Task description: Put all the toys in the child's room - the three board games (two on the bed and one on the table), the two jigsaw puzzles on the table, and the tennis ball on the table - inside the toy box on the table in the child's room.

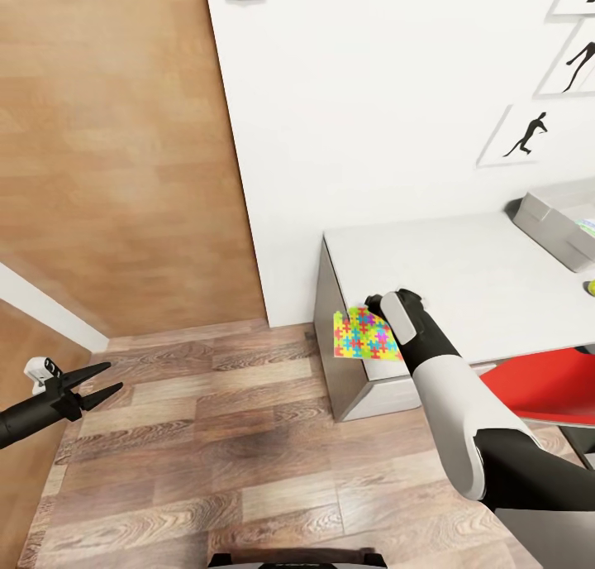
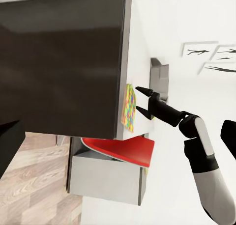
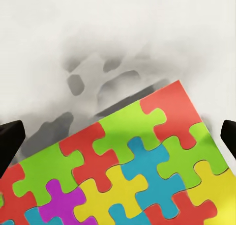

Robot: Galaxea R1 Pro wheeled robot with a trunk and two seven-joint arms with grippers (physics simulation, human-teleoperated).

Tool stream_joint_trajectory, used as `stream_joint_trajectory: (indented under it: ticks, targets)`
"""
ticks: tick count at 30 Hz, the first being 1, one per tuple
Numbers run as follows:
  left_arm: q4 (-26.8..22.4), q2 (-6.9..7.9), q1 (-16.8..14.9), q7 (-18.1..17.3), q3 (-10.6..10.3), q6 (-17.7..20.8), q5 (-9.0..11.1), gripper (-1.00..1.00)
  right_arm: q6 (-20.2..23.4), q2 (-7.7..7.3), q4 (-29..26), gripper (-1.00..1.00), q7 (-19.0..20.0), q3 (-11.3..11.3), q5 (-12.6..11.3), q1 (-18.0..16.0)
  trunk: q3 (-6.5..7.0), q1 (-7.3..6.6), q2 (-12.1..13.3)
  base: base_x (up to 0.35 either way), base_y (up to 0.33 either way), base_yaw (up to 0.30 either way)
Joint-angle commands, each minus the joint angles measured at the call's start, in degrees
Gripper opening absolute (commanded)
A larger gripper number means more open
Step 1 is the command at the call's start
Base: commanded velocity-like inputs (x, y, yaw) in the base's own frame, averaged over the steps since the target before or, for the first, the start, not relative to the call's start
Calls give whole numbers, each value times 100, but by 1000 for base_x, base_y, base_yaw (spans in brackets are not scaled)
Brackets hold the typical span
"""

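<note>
Right arm: white forearm rises from the view's lower right; its claw (image 2: 141, 100) sits at the table's near corner, over the puzzle (image 1: 365, 335).
Right claw: fingers wide apart, one on each side of the puzzle in the wrist view; nothing gripped yet.
Puzzle: flat, bright sheet lying on the table (image 1: 463, 271) corner, its edge jutting past the table's end, over the floor (image 1: 231, 437).
Step, as I judge it: grasp the puzzle. The overhang helps; one finger under the free edge, one on top, then close squarely so the thin sheet does not slide or tip off.
Box (image 1: 555, 220): grey, at the table's far right by the wall, well apart from the puzzle.
Room: table top between puzzle and box looks bare; red chair (image 1: 545, 387) sits under the near edge.
Left claw (image 1: 97, 384): wide, holding nothing, over open floor.
</note>
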Motion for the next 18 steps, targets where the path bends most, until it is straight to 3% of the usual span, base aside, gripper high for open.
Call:
stream_joint_trajectory:
  ticks: [1, 10, 18]
  targets:
    - [1, 2, -3, -9, 0, 41, 10, 100, 14, 3, -14, 100, -35, -14, -40, -3, -9, 3, -10, 0, 0, 0]
    - [0, 2, -3, -9, 0, 41, 11, 100, 7, -2, -93, 100, -41, -13, -39, 6, -9, 3, -10, 0, 0, 0]
    - [1, 2, -3, -9, 0, 42, 11, 100, 108, -2, -773, 100, -80, -21, -45, 136, -9, 3, -10, 0, 0, 0]
